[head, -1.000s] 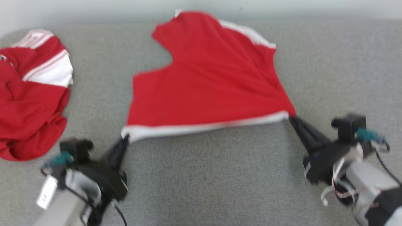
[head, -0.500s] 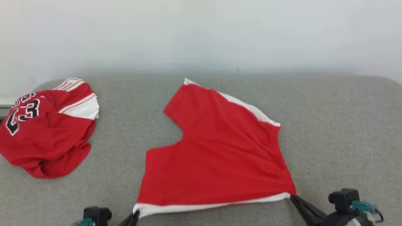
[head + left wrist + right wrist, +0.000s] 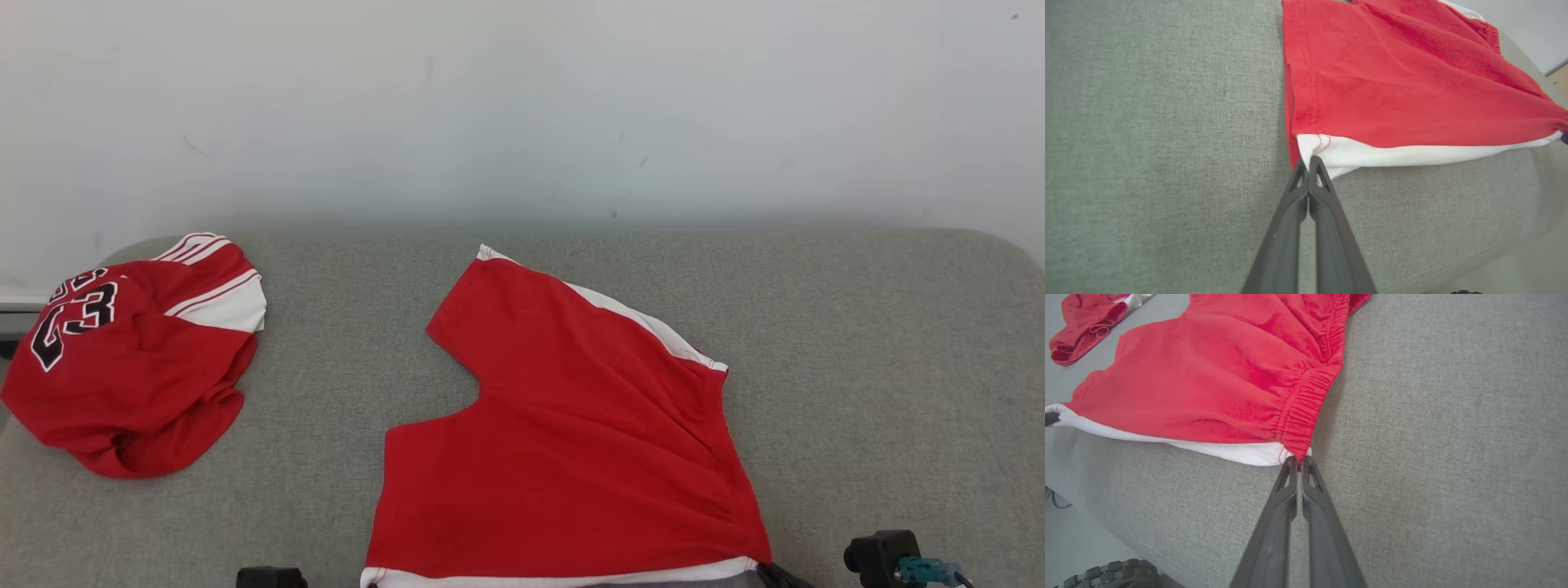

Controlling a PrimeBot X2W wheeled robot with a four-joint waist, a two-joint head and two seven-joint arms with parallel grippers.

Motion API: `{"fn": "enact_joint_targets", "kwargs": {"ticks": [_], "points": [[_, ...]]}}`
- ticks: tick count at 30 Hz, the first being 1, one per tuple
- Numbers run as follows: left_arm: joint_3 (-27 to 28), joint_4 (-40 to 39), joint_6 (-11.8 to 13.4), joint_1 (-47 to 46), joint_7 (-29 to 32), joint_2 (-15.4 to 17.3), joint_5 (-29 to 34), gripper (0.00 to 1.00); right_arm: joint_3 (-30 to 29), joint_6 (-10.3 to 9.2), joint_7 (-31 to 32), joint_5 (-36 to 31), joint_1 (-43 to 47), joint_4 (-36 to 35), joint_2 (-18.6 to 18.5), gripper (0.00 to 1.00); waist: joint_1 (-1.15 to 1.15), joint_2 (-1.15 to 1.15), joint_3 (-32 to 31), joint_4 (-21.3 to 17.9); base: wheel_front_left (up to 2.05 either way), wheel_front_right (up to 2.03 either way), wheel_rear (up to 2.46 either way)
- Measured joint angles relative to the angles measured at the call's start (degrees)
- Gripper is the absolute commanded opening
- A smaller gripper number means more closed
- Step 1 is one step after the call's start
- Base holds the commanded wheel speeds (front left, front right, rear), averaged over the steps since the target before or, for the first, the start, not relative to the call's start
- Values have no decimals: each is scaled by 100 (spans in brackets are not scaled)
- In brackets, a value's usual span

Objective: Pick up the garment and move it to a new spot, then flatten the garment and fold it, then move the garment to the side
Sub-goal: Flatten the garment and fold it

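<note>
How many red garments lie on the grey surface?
2: the shorts spread out in the middle, and a crumpled numbered jersey at the left edge. More could hide underneath.

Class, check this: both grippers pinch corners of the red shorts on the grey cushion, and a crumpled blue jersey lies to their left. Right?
No. The head view shows the crumpled jersey is red, not blue. The left gripper and right gripper do pinch corners of the red shorts.

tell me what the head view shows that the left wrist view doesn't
Head view: a crumpled red jersey numbered 23 at the far left of the grey fabric surface. Left wrist view: the left gripper shut on the hem corner of the red shorts with white trim. Both: the shorts spread on that surface.
</note>
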Motion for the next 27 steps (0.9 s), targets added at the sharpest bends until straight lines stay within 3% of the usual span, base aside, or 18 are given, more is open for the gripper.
{"fn": "enact_joint_targets", "kwargs": {"ticks": [8, 9, 10, 11, 12, 13, 23, 27], "points": [[-91, 34, 53, 20, 152, -35, 0, 0, 97, -170, 308, -19, -2, 12, -3, 0, 0, 1, -6, 33, 0, 0, 0], [-90, 35, 59, 20, 154, -40, 0, 0, 107, -182, 328, -19, -2, 7, -7, 11, 0, 0, -8, 39, 0, 0, 0], [-81, 35, 86, 20, 154, -42, -1, 11, 107, -187, 363, -19, -2, -1, -9, 72, 0, 0, -10, 44, 0, 0, 0], [-77, 36, 101, 20, 158, -42, -1, 11, 107, -188, 368, -19, -2, -21, -16, 72, 0, 1, -12, 48, 0, 0, 0], [-70, 37, 102, 20, 182, -42, -2, 53, 103, -190, 369, -19, -2, -46, -24, 100, 0, 0, -14, 52, 0, 0, 0], [-43, 37, 108, 23, 196, -48, -24, 99, 97, -207, 375, -13, -2, -65, -26, 100, 0, 1, -17, 55, 0, 0, 0], [450, -276, 155, 330, 46, 77, -555, 100, -175, -162, 370, 320, 140, -487, -202, 100, 0, 1, -50, 26, 0, 0, 0], [705, -712, 318, 352, -307, 243, -544, 100, -370, -182, 231, 347, 214, -890, -427, 100, 0, 1, -39, 5, 0, 0, 0]]}}
